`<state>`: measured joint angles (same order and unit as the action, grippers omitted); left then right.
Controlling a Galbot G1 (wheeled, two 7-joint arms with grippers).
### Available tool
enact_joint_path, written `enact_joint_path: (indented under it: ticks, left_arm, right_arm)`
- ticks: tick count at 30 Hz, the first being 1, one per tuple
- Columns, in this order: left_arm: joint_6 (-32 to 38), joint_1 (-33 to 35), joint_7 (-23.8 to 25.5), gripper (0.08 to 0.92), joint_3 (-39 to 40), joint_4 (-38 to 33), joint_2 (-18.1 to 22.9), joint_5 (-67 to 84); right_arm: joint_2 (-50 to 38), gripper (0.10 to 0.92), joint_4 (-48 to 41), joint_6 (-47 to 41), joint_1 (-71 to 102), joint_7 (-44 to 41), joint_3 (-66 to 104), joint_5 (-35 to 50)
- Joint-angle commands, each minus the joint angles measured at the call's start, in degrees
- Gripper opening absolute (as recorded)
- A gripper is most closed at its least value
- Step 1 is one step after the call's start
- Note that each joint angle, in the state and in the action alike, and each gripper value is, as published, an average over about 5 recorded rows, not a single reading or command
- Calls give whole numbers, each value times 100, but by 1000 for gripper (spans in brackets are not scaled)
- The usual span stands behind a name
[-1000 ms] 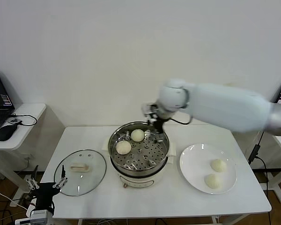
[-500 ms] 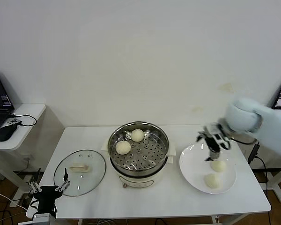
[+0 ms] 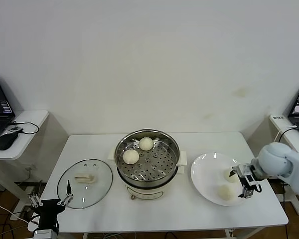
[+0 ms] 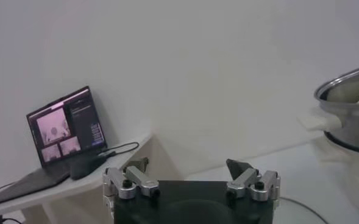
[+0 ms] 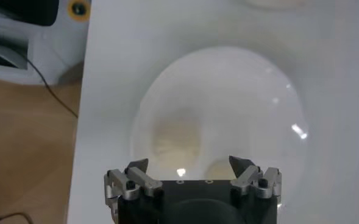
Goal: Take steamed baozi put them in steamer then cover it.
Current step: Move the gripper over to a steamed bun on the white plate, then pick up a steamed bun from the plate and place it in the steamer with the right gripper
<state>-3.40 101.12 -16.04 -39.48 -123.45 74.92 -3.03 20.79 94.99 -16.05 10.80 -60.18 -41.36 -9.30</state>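
Two baozi [image 3: 139, 150] already sit on the perforated tray of the steamer [image 3: 147, 158], which stands mid-counter. The other two lie on the plate [image 3: 207, 171] toward the counter's right edge, one [image 3: 231, 175] farther from the front edge, one [image 3: 224, 192] nearer it.

The right gripper [image 3: 243, 182] hovers at the plate's right rim, just beside both baozi, its jaws spread wide and empty. In the right wrist view the plate [image 5: 240, 91] lies below it with one baozi [image 5: 176, 137] plain in sight and another [image 5: 223, 168] just ahead of the jaws.

The buns look soft, light and smooth-skinned, so they would likely dent or tear under a hard squeeze and could stick a little to the plate. The best hold seems to be across the widest middle, jaws coming down on either side, closing gently.

The left gripper [image 3: 51, 200] waits off the counter's front-left corner, jaws apart, near the glass lid [image 3: 85, 182], which lies flat on the counter left of the steamer.
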Motion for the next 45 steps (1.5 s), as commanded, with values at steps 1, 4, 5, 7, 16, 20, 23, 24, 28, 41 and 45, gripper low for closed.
enact_joint_path:
  ticks: [1,4,5,7,16,20,23,24,28,41,45]
  left_arm:
    - [3,14,-4,823,-7,11,4,-2]
    - [6,13,-5,823,-27,25,3,2]
    - [6,10,-6,823,-36,31,2,4]
    - [7,0,-6,823,-52,45,-1,8]
    - [17,-60,-11,823,-73,134,-10,14]
    - [18,-77,-11,823,-65,153,-5,12]
    - [18,-80,-12,823,-65,150,-5,12]
    - [18,-79,-12,823,-65,148,-5,12]
    - [20,-73,-14,823,-63,136,-3,10]
    - [21,-105,-14,823,-26,128,-17,11]
    - [23,-105,-16,823,-28,128,-26,16]
  right_arm:
    - [419,823,-372,61,884,193,560,-442]
    - [566,823,-470,31,869,260,551,-485]
    - [611,823,-509,21,862,277,548,-501]
    - [674,823,-583,9,855,290,542,-522]
    - [875,816,-826,-82,888,377,553,-522]
    - [889,756,-815,-112,814,311,542,-446]
    - [890,682,-815,-115,704,230,530,-368]
    - [881,658,-808,-113,645,177,519,-325]
    - [765,621,-721,-109,251,-116,439,-110]
    - [761,619,-787,-150,-2458,-618,-271,984]
    - [1269,624,-868,-232,-3340,-547,-784,1337]
